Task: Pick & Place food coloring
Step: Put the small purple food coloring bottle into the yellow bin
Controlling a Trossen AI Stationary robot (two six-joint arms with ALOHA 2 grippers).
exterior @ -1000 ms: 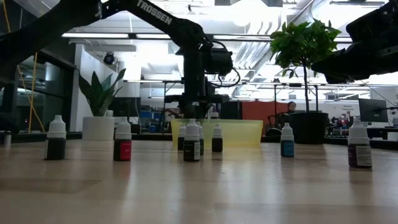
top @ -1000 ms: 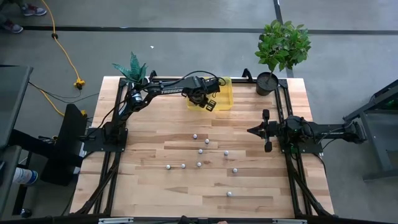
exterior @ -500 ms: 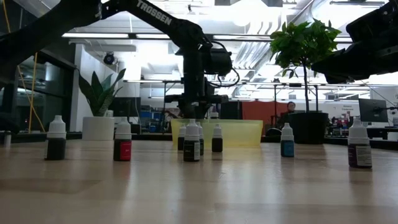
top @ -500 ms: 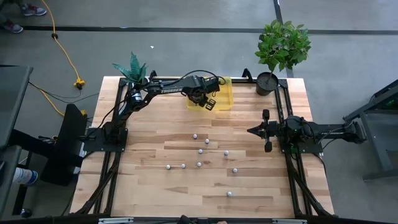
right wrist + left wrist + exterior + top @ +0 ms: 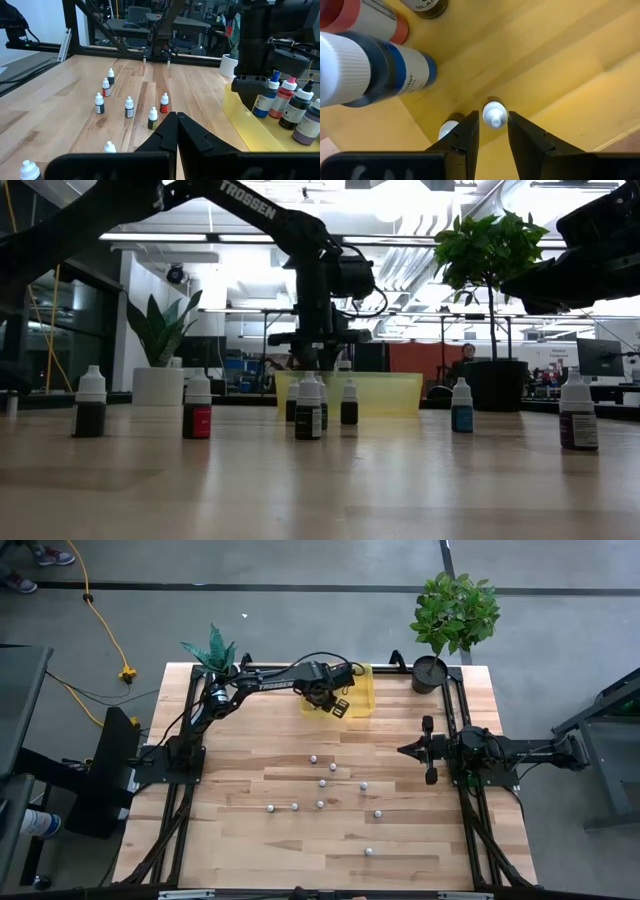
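Note:
My left gripper (image 5: pixel 336 703) points down into the translucent yellow tray (image 5: pixel 362 690) at the table's far side. It is slightly open, and its two fingers stand on either side of a small white-capped food coloring bottle (image 5: pixel 494 114) that stands upright on the tray floor. A second small bottle (image 5: pixel 448 129) stands just outside one finger. Larger bottles with blue (image 5: pixel 380 70) and red (image 5: pixel 365 20) labels stand in the tray. Several small bottles (image 5: pixel 322 783) stand on the table. My right gripper (image 5: pixel 405 749) waits shut at the table's right.
A black pot with a leafy plant (image 5: pixel 430 673) stands at the far right corner, and a small plant (image 5: pixel 213 650) at the far left. The loose bottles are spread over the table's middle, from one (image 5: pixel 313 758) near the centre to another (image 5: pixel 369 851) toward the near edge.

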